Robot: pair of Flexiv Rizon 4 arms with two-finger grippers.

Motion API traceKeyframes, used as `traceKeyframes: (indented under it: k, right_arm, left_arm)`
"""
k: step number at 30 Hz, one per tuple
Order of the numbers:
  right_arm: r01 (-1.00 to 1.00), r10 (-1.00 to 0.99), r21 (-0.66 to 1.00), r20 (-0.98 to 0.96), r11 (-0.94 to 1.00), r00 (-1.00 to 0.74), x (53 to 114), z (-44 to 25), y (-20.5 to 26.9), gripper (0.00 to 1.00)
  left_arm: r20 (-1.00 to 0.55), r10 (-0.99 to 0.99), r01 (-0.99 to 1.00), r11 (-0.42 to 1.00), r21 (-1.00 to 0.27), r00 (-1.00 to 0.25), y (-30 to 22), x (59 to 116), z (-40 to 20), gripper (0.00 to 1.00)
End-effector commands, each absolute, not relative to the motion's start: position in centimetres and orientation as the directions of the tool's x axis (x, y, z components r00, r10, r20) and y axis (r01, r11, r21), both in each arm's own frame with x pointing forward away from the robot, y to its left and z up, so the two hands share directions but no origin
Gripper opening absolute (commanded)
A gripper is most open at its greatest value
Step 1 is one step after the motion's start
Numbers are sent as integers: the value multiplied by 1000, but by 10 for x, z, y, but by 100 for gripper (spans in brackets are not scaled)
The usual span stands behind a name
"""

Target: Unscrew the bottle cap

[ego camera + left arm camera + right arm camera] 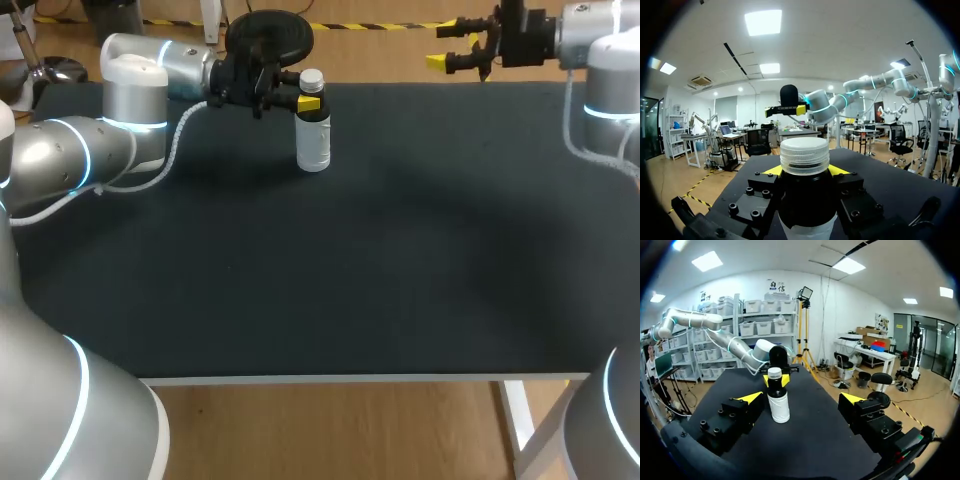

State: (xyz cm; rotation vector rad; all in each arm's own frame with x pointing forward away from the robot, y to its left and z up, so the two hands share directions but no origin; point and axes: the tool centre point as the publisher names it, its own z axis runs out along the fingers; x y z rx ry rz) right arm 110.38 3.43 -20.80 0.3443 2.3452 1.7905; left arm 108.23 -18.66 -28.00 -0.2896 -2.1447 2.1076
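Matt black surface (400,280). Far middle, a small dark-necked, white-labelled bottle (313,140) stands upright. It is judged light, stiff and slippery, and is pinched at the shoulder by the left pincer (306,102). Its ribbed white plastic cap (311,79) is exposed for gripping. At far right the right pincer (441,45) is spread, well apart. Only the left fingers below the cap are judged a hindrance.

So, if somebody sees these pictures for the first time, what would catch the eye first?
Most likely the white-capped bottle, standing upright near the far side of the black table. The left gripper is closed on its dark neck, just under the cap. The right gripper hangs open over the table's far right edge, its yellow tips turned toward the bottle.
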Motion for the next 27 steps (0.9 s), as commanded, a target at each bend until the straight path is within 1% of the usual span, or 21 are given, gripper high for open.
traceKeyframes:
  k: [1, 17, 27]
  right_arm:
    - [81, 226, 963, 22, 256, -974, 1108, -207, 33, 100]
    - [81, 226, 963, 22, 256, -974, 1108, -207, 33, 100]
    - [62, 197, 965, 12, 255, -980, 1103, -220, 72, 100]
  left_arm:
    - [-47, 231, 50, 7, -999, -972, -187, 1088, -282, 0]
    - [-47, 231, 50, 7, -999, -972, -187, 1088, -282, 0]
    - [-47, 231, 50, 7, -999, -972, -187, 1088, -282, 0]
